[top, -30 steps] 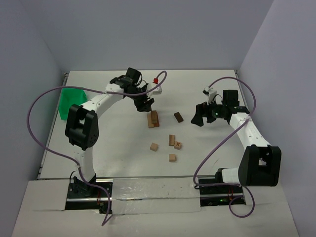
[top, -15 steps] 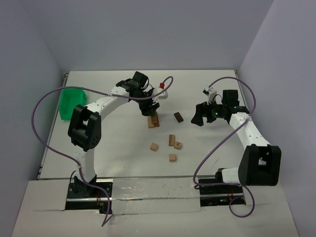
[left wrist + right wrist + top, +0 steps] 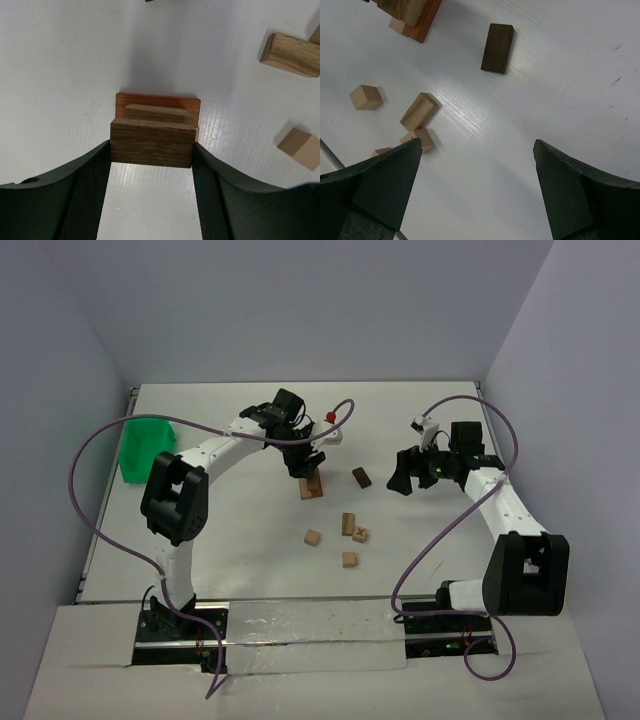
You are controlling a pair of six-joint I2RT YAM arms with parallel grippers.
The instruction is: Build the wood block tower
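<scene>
Top external view: we see pale lilac-grey walls point(image 3: 300, 310) on three sides of a white table point(image 3: 220, 570). At the table's left edge sits the green tray point(image 3: 143, 447); we cannot tell what is in it. Over bare table on the right we see the right gripper point(image 3: 404, 478), jaws spread wide, holding nothing. Mid-table, the left gripper point(image 3: 304, 462) is at the tower point(image 3: 312, 486); in the left wrist view its fingers point(image 3: 75, 200) press both sides of the top block point(image 3: 151, 145), which sits over a tan block point(image 3: 157, 111) and a reddish base plate point(image 3: 157, 99). Loose near it: dark brown bar point(image 3: 361, 477), tan bar point(image 3: 348, 523), X-marked block point(image 3: 360, 534), cube point(image 3: 313, 537), second cube point(image 3: 349, 559).
</scene>
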